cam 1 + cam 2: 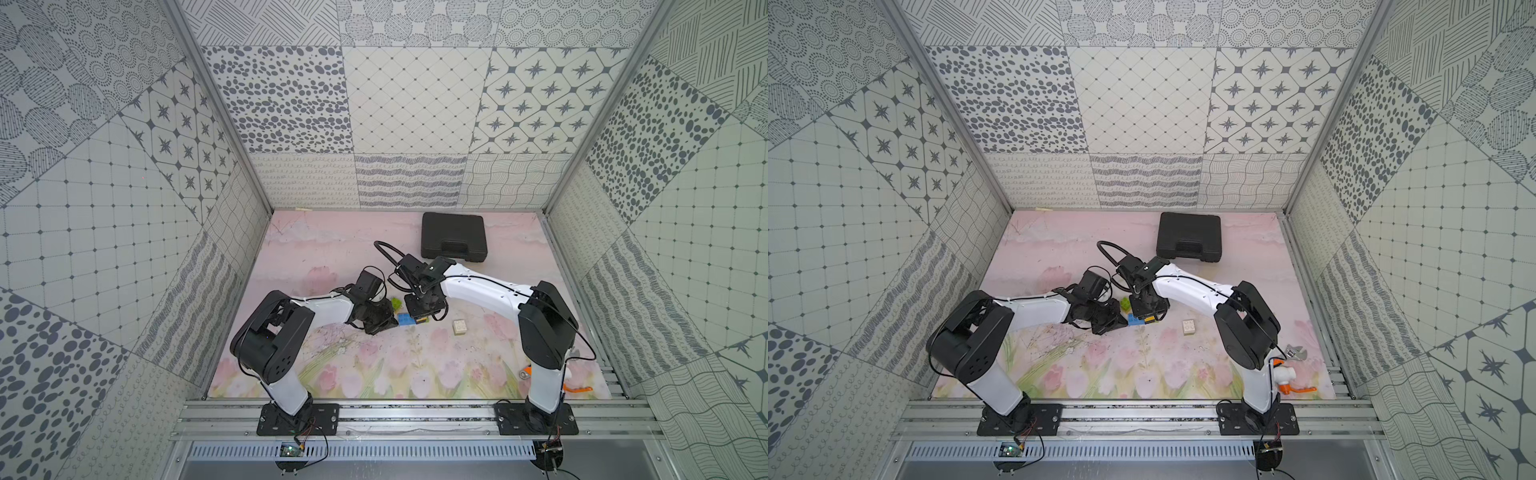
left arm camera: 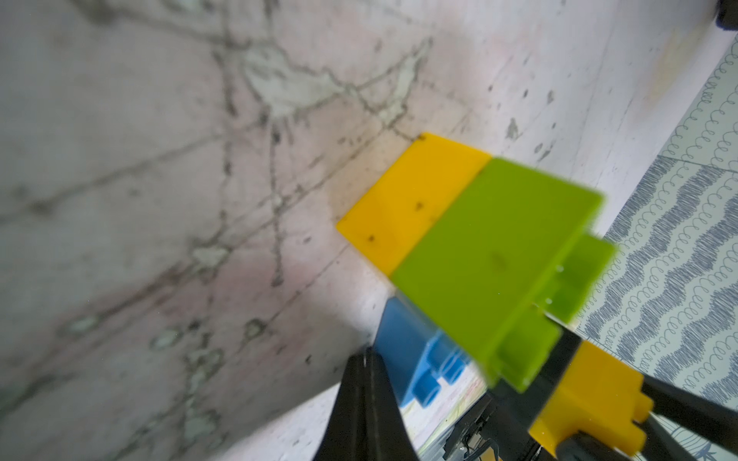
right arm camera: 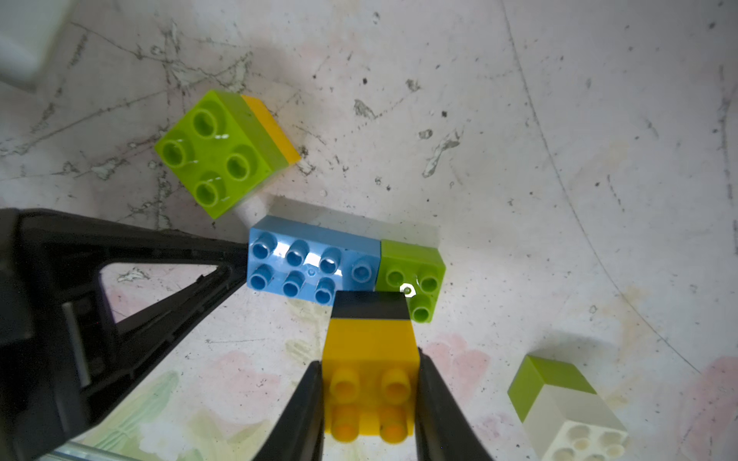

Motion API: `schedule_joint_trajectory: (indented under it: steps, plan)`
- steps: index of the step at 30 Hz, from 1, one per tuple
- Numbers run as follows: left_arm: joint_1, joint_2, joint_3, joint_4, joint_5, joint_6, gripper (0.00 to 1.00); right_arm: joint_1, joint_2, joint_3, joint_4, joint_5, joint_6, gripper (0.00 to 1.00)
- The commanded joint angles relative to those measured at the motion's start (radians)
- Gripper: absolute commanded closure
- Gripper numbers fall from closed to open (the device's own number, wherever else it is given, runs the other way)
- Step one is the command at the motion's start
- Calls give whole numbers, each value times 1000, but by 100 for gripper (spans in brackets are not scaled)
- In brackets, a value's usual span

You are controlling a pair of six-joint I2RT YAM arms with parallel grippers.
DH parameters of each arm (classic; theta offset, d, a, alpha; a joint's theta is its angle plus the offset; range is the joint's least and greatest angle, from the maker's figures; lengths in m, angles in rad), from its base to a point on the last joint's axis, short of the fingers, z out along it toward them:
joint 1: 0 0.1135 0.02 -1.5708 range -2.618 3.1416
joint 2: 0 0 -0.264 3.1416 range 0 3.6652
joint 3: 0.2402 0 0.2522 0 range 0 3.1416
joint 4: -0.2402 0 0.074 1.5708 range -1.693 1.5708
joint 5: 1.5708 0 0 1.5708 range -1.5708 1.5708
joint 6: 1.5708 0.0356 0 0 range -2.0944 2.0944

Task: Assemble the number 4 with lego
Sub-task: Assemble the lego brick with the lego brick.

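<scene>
Long blue plastic brick [image 3: 311, 263] is braced by the closed-jawed left gripper [image 3: 236, 261], seemingly so the yellow-and-black brick stack [image 3: 369, 339] gripped by the right gripper [image 3: 369, 373] can be attached.

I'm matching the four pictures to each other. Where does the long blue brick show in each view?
In a top view: blue brick near the middle, left of the white brick.
In a top view: same spot, beside the green-on-yellow stack.
Left wrist: half hidden behind that blurred stack.
Right wrist: studs up, end to end with a green brick.
Shared landmark: the green-on-yellow stack, in all four.
</scene>
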Motion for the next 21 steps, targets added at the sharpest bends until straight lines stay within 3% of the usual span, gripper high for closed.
schedule_joint_trajectory:
  steps: [1,21]
  plan:
    - [-9,23,-18,-215,-105,-6,100,-1,21,28,20,11,6,83]
    - [-9,27,-16,-206,-93,3,100,9,73,20,11,63,67,84]
